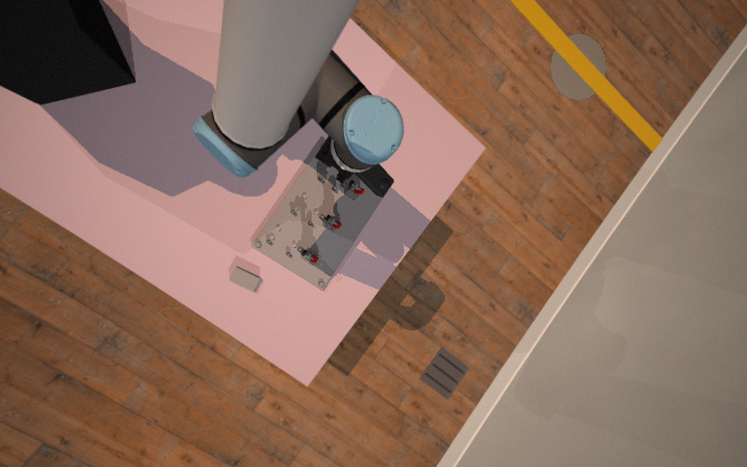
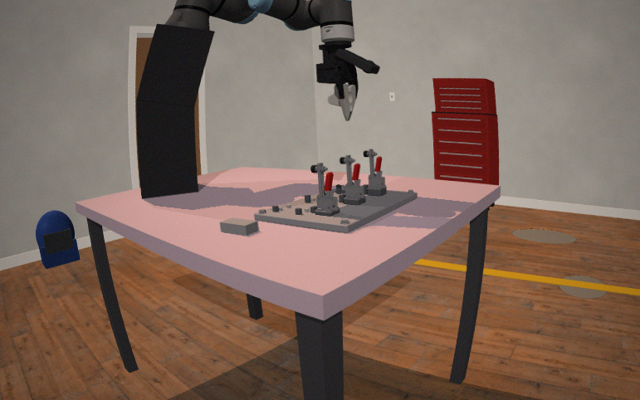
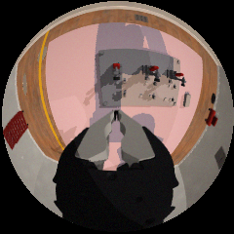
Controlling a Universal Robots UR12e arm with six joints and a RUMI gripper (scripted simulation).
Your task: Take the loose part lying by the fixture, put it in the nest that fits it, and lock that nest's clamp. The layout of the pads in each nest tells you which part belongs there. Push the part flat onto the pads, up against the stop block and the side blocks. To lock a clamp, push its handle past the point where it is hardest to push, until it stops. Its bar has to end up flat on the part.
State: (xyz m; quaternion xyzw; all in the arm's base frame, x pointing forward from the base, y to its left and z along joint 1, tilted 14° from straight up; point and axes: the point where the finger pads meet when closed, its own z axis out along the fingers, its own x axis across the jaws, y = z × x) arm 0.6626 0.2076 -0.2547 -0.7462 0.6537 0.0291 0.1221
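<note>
Pink worktop (image 2: 282, 258) carries the fixture (image 2: 362, 218); our gripper (image 2: 347, 114) hangs high above it, pressed together on nothing (likely repositioning), while the loose part (image 2: 238, 226) lies beside the fixture, 3 clamps (image 2: 325, 191) upright.

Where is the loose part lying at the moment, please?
The loose part lies flat on the pink table, left of the fixture plate in the exterior view, apart from it.
</note>
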